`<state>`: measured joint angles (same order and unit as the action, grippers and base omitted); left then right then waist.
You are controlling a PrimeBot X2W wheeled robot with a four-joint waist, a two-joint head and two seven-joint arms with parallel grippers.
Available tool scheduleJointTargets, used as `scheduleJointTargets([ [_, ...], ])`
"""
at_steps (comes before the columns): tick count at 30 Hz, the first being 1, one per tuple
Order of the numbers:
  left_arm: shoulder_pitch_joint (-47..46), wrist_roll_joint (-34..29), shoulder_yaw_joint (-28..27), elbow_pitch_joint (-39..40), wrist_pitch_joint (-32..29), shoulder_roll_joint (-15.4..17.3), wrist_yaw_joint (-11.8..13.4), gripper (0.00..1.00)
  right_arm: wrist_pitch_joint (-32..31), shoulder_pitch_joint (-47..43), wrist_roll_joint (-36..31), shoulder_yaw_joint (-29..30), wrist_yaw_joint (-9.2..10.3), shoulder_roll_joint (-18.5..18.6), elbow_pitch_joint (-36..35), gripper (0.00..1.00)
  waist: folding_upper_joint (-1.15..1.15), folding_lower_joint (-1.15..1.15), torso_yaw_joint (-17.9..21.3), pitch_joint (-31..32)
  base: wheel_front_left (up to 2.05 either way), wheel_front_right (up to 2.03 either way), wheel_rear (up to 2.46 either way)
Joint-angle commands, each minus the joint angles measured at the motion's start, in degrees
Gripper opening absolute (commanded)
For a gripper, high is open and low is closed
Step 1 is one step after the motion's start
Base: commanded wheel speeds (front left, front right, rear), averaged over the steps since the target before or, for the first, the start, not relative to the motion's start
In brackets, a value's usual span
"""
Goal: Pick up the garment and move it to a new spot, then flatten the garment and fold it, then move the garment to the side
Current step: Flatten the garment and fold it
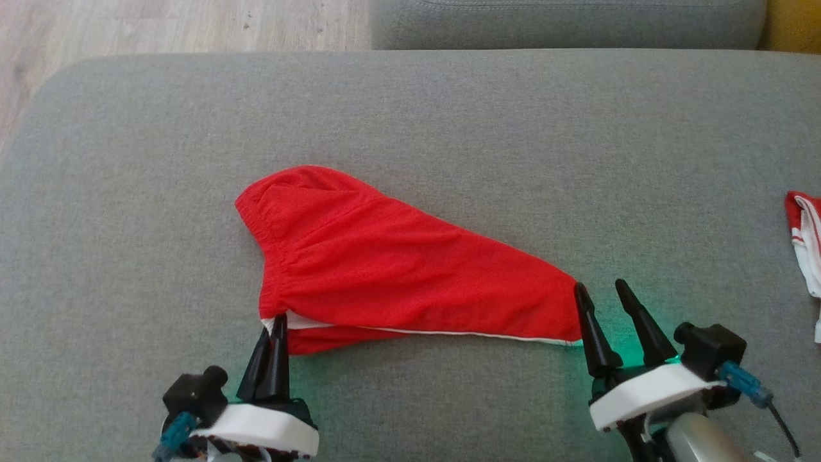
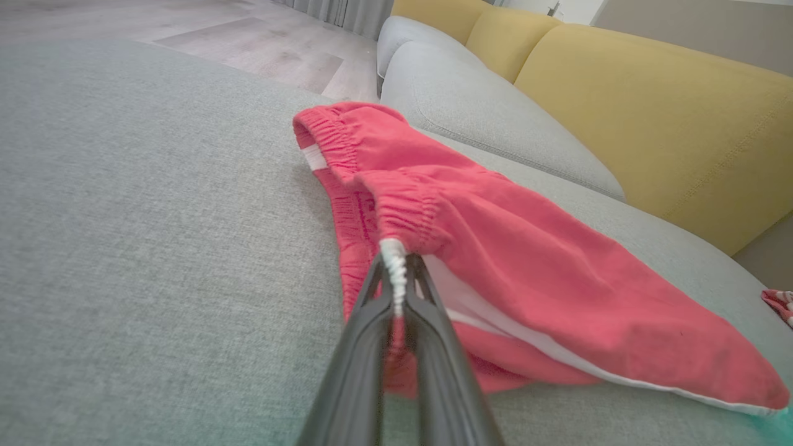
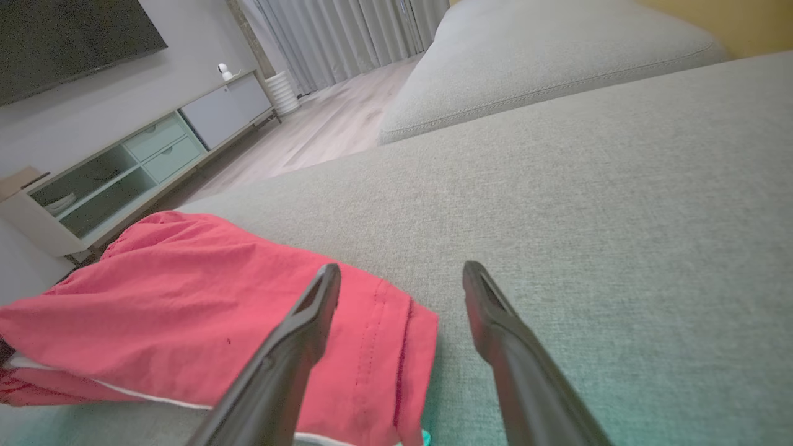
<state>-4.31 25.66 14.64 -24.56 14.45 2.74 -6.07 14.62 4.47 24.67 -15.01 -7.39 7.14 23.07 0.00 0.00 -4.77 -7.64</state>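
Left jaws are pinching shut on the red garment (image 1: pixel 397 263) in the head view, gripping its white-edged corner at the near end of the waistband. The garment is lying across the middle of the grey sofa cushion (image 1: pixel 449 109). Right jaws are standing open at the garment's opposite, narrow end, with one finger (image 1: pixel 593 333) sitting just beside the hem. A second red-and-white cloth (image 1: pixel 805 244) is lying well apart at the cushion's right edge. In the left wrist view, the two dark fingers (image 2: pixel 365 347) are pressing together on a white ribbed edge (image 2: pixel 394 272) just below the gathered elastic waistband (image 2: pixel 403 210). The garment (image 2: pixel 557 279) is stretching away to the right, and a yellow sofa back (image 2: pixel 650 111) is rising behind it. In the right wrist view, the fingers are spreading wide. One finger (image 3: pixel 297 347) is hovering over the stitched hem of the garment (image 3: pixel 186 291), possibly touching it, while the other (image 3: pixel 514 347) is hanging over bare cushion (image 3: pixel 619 186).
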Motion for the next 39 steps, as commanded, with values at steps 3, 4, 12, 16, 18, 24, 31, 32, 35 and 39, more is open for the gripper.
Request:
scheduleJointTargets([
  [3,-0.83,0.03,-2.13,1.52,0.55,0.14,-0.29,0.00,0.38,-0.27,0.69,-4.73,-0.10,3.79,-1.90,1.00,0.00,0.00,-0.11,0.03,0.00,0.00,0.00],
  [4,-0.81,0.11,-2.10,1.43,0.55,0.14,-0.30,0.00,0.38,-0.83,0.61,-5.93,-0.10,4.66,-1.96,1.00,0.00,0.00,-0.07,0.06,0.00,0.00,0.00],
  [12,-0.95,0.49,-1.75,1.07,0.55,0.14,-0.22,0.00,0.38,-3.56,-1.37,-11.46,-0.10,9.38,-1.81,1.00,0.00,0.00,0.43,-0.02,0.00,0.00,0.00],
  [16,-1.08,0.49,-1.80,0.84,0.55,0.14,-0.23,0.00,0.38,-3.11,-1.95,-12.23,-0.10,9.42,-0.60,1.00,0.00,0.00,0.57,-0.12,0.00,0.00,0.00],
  [18,-1.10,0.37,-1.67,0.57,0.55,0.14,-0.24,0.00,0.38,-2.46,-2.05,-12.27,-0.10,8.93,0.27,1.00,0.00,0.00,0.53,-0.17,0.00,0.00,0.00],
  [24,-1.10,0.48,-1.42,0.31,0.55,0.14,-0.28,0.00,0.38,-1.02,-2.19,-13.08,-0.10,8.31,2.51,1.00,0.00,0.00,-0.11,-0.24,0.00,0.00,0.00],
  [31,-1.01,0.48,-1.35,0.46,0.55,0.14,-0.42,0.00,0.38,0.71,-2.60,-12.88,-0.10,7.54,4.15,1.00,0.00,0.00,-0.42,-0.83,0.00,0.00,0.00],
  [32,-1.07,0.54,-1.29,0.49,0.55,0.14,-0.43,0.00,0.38,1.00,-2.72,-13.17,-0.10,7.39,4.42,1.00,0.00,0.00,-0.47,-0.94,0.00,0.00,0.00],
  [35,-1.23,0.67,-1.03,0.59,0.55,0.14,-0.45,0.00,0.38,1.73,-2.86,-13.86,-0.10,7.19,4.70,0.17,0.00,0.00,-0.59,-1.21,0.00,0.00,0.00],
  [39,-1.35,0.53,-1.02,0.84,0.55,0.14,-0.41,0.00,0.38,1.73,-2.67,-13.38,-0.10,7.53,2.81,0.00,0.00,0.00,-0.55,-1.34,0.00,0.00,0.00],
])
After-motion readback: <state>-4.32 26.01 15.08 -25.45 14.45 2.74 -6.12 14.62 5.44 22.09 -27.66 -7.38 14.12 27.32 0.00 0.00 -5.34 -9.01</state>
